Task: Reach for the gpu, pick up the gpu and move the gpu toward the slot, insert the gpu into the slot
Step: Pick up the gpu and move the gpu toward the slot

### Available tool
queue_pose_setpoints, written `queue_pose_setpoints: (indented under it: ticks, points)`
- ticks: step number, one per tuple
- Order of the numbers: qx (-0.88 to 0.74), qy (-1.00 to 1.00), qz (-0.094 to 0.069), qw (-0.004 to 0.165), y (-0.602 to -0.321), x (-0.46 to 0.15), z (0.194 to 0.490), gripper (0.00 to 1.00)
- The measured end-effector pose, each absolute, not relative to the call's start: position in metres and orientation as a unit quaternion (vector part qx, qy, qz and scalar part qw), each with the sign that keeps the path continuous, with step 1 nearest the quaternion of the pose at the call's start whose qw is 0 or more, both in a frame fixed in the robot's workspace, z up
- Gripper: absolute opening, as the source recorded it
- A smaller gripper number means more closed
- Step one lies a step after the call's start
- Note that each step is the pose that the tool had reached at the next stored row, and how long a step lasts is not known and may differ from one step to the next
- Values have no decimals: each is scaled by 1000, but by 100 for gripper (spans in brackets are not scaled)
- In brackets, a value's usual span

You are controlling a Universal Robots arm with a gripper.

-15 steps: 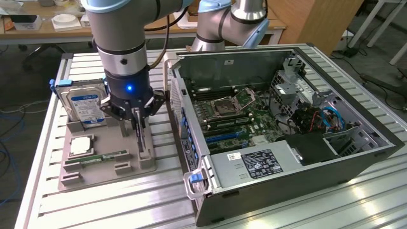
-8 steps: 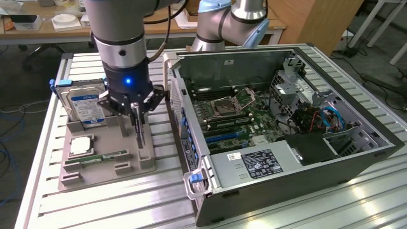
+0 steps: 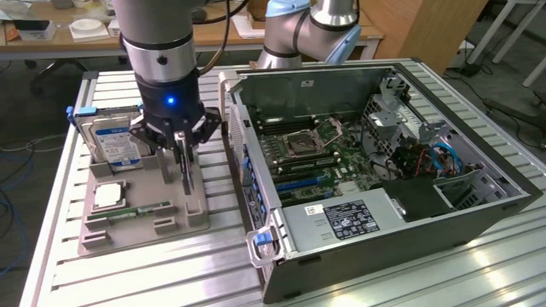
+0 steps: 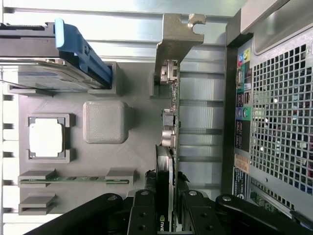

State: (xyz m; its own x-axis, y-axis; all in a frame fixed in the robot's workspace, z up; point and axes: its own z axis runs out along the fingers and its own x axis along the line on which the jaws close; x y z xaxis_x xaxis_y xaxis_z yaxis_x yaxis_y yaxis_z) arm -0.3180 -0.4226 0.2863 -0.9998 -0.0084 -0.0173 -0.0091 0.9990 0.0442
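Observation:
The gpu (image 3: 186,178) hangs on edge above the grey holder (image 3: 145,220), just outside the open computer case (image 3: 410,220). In the wrist view the gpu (image 4: 168,122) appears edge-on, its silver bracket (image 4: 173,39) at the far end. My gripper (image 3: 181,150) comes straight down over it. The black fingers (image 4: 146,205) sit on both sides of the card's near end, and the gripper (image 4: 165,208) is shut on the gpu. The card is lifted out of the holder. The blue slot (image 3: 300,182) lies on the motherboard inside the case, to the exterior view's right of the gpu.
On the grey holder (image 4: 132,161) sit a blue-labelled hard drive (image 3: 115,137), a processor chip (image 3: 109,194) and a green memory stick (image 3: 140,210). The case's rear wall (image 4: 274,122) stands close beside the card. A second arm (image 3: 307,32) stands behind the case.

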Motion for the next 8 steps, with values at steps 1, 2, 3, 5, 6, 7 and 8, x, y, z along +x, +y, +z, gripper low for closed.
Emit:
queue_pose_setpoints:
  ticks: [1,2,3,5,6,7,8]
  points:
    - [-4,1000,22,9,-423,-318,287,26]
    - [-4,1000,22,9,-423,-318,288,26]
    - [-4,1000,22,9,-423,-318,288,26]
    - [-4,1000,22,9,-423,-318,290,26]
    - [-4,1000,22,9,-423,-318,291,26]
    - [-4,1000,22,9,-423,-318,291,26]
    - [-4,1000,22,9,-423,-318,292,26]
